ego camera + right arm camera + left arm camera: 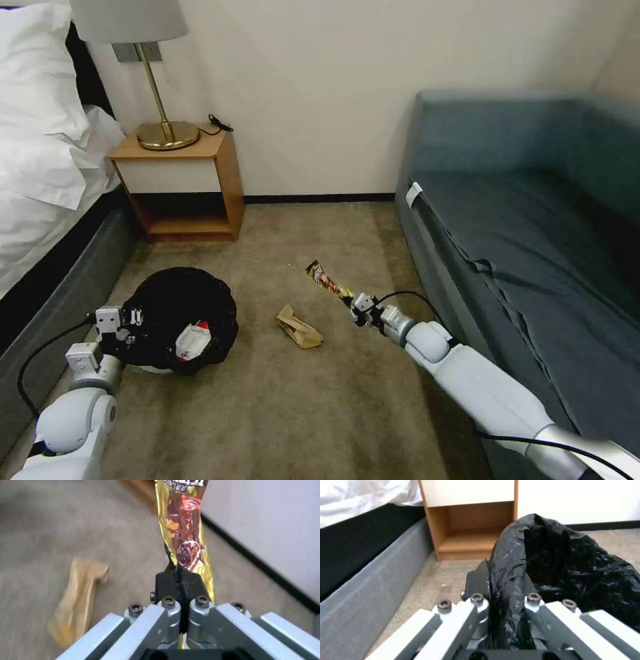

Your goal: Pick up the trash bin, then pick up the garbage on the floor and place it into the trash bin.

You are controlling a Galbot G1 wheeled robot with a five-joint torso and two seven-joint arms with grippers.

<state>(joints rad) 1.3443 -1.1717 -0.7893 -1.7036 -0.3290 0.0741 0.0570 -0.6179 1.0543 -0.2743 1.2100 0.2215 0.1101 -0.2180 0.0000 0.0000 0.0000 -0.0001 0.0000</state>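
Observation:
The trash bin (177, 313), lined with a crinkly black bag (573, 562), is at the lower left of the head view. My left gripper (133, 319) is shut on its bagged rim (506, 590). A red-and-white wrapper (193, 340) lies inside it. My right gripper (352, 303) is shut on one end of a brown-gold snack wrapper (327, 281), which sticks up above the carpet (185, 537). A tan crumpled paper bag (299, 328) lies on the floor between the bin and the right gripper (80, 597).
A wooden nightstand (183, 183) with a brass lamp (167, 133) stands against the far wall. A bed (40, 173) runs along the left. A grey-blue sofa (533, 253) fills the right side. Beige carpet (293, 413) lies between them.

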